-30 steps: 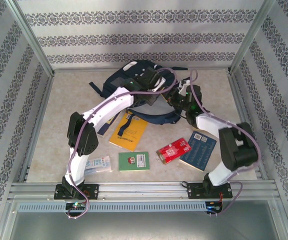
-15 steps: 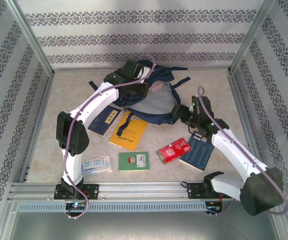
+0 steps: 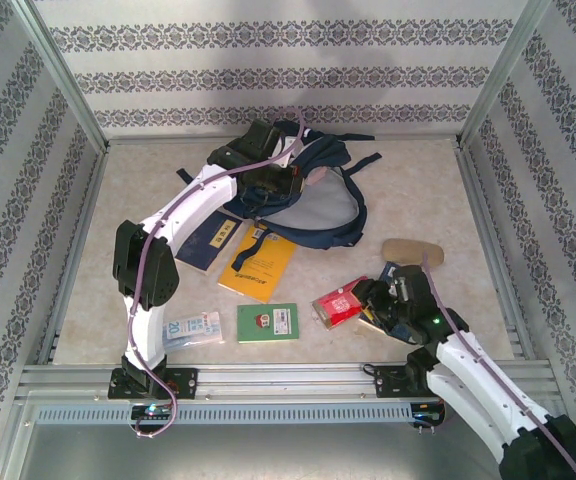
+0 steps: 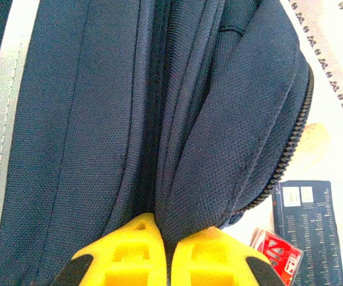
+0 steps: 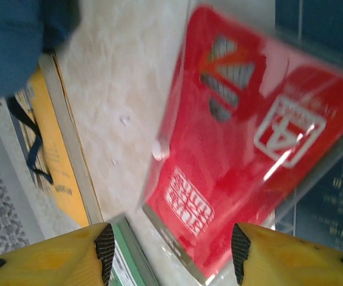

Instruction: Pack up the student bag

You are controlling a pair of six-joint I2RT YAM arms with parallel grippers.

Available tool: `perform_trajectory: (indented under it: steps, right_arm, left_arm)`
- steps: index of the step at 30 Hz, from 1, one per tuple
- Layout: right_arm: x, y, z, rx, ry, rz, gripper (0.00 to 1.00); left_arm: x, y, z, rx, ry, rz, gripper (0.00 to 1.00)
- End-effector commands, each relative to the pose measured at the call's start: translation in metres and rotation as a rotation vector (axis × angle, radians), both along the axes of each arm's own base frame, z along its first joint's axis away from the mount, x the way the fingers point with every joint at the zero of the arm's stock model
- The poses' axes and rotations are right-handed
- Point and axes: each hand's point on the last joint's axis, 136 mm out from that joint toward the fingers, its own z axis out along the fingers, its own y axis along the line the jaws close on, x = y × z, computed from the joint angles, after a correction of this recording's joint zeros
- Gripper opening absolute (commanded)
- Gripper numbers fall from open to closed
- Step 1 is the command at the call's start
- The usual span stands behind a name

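While the left gripper (image 4: 170, 244) pinches the bag (image 4: 100, 119) fabric shut-fingered, the right gripper (image 5: 171, 253) hovers, fingers (image 5: 46, 259) wide, over the near red packet (image 5: 231, 149): pick-up step, likely needing descent and closure.

A yellow book (image 3: 258, 262) is lying mid-frame on the pale table (image 3: 428, 190), just beside a navy booklet (image 3: 211, 243) at its left. A green booklet (image 3: 267, 322) is sitting below it, a red packet (image 3: 339, 303) lower right, a white-blue pack (image 3: 193, 327) lower left.
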Motion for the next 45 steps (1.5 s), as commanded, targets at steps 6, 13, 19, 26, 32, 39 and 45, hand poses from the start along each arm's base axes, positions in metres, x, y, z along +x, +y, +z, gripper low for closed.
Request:
perform_trajectory:
  steps: [6,13,19,26,32,39,45]
  right_arm:
    - [-0.02,0.012,-0.024,-0.003,0.05,-0.025,0.6]
    - [-0.002,0.009,-0.025,-0.059,-0.055,-0.077,0.58]
    - [0.019,0.007,-0.02,-0.095,-0.146,-0.114,0.5]
    - [0.054,0.02,-0.009,-0.128,-0.215,-0.083,0.44]
    - [0.086,0.045,-0.003,-0.092,-0.263,-0.026,0.4]
    - [0.112,0.047,0.006,-0.065,-0.321,-0.054,0.31]
    - [0.133,0.056,0.015,-0.025,-0.33,-0.04,0.29]
  left_arm:
    - [0.0,-0.008,0.003,-0.076,0.048,-0.004,0.0]
    - [-0.003,-0.013,-0.001,-0.105,0.071,-0.012,0.0]
    - [-0.004,-0.014,0.0,-0.113,0.077,-0.019,0.0]
    - [-0.005,-0.02,-0.007,-0.129,0.106,-0.03,0.0]
    - [-0.006,-0.021,-0.012,-0.128,0.12,-0.036,0.0]
    - [-0.01,-0.026,-0.019,-0.117,0.134,-0.049,0.0]
    - [-0.01,-0.025,-0.019,-0.105,0.128,-0.052,0.0]
